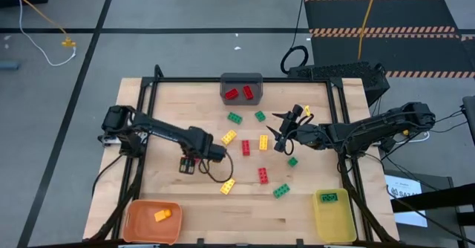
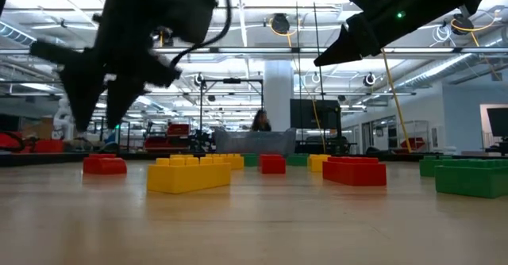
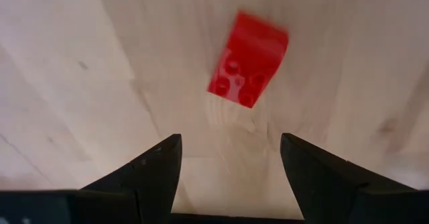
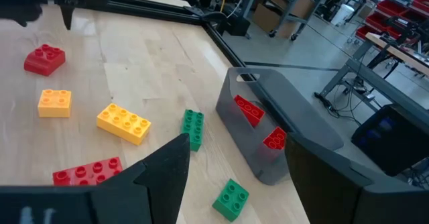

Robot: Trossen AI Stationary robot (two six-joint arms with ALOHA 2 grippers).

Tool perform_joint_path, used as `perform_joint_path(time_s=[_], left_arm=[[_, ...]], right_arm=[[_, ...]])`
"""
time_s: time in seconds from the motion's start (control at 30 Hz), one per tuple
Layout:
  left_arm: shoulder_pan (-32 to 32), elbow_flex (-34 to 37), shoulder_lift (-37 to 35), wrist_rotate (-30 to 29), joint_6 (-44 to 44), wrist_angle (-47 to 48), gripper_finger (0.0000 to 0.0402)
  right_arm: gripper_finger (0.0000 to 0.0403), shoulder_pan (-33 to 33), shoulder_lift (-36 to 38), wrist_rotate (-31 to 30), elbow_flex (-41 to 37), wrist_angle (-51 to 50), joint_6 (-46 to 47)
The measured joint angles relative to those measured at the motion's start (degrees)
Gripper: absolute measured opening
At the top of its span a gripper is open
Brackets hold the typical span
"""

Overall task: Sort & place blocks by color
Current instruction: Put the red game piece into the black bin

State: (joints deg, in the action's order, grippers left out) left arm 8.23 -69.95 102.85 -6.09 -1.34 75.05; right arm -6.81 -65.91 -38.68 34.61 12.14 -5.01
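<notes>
A red block lies flat on the wooden table, studs up, left of the middle. My left gripper hangs open above it, pointing steeply down, with the block just ahead of its fingertips and nothing between them. The low view shows the gripper well clear of the block. My right gripper waits open above the table's middle right, holding nothing. Loose blocks lie between the arms: yellow, yellow, red, red, green and others.
A gray bin at the far edge holds two red blocks. An orange bin at the near left holds one orange block. A yellow bin at the near right holds a green block. A black frame rims the table.
</notes>
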Motion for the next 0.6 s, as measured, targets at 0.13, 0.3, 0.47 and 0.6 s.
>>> perform_joint_path(time_s=[0.13,0.3,0.47,0.6], left_arm=[[0.16,3.96,0.04,-0.11,0.12,-3.01,0.0253],[0.47,4.61,0.04,-1.89,3.07,-7.72,0.0253],[1.38,4.61,0.04,-2.99,7.67,-10.33,0.0253],[1.66,4.61,0.04,-2.51,8.91,-11.05,0.0253]], right_arm=[[0.0233,0.0,0.0,-0.01,0.0,0.0,-0.07],[0.0233,-0.02,0.0,0.0,0.0,-0.02,-0.16],[0.0233,-0.02,0.0,0.0,0.0,-0.34,-0.17],[0.0233,-0.02,0.0,0.0,0.0,-0.44,-0.16]])
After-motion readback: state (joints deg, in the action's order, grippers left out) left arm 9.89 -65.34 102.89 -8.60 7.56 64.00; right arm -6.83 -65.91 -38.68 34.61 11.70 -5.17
